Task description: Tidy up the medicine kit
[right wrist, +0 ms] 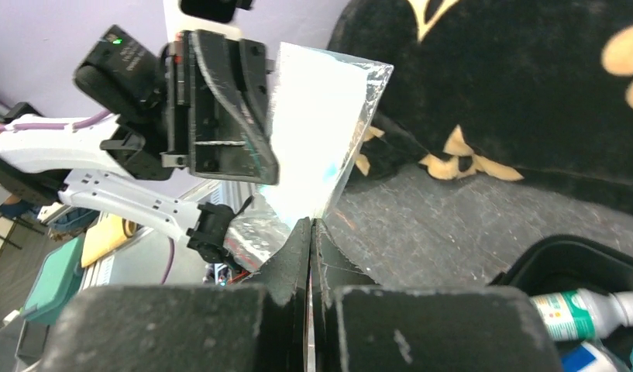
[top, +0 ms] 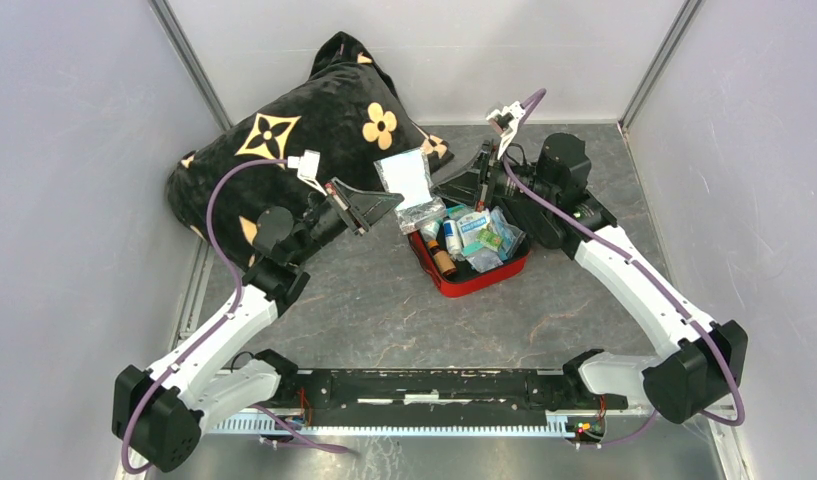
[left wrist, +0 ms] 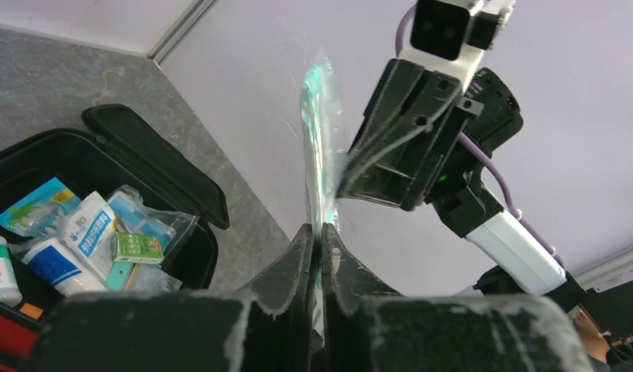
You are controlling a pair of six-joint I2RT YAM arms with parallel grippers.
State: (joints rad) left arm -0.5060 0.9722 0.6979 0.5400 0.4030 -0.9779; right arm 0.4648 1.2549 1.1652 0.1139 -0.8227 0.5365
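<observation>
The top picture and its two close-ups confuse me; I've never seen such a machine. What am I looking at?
Two white robot arms are bolted at the near edge of the table. The top picture looks down from behind them. The others come from a camera on each wrist, showing its own fingers. On the table lie a black flowered pillow and an open red medicine kit holding small supplies. The left pincer and the right pincer each pinch the same clear plastic packet, held up between them.
</observation>
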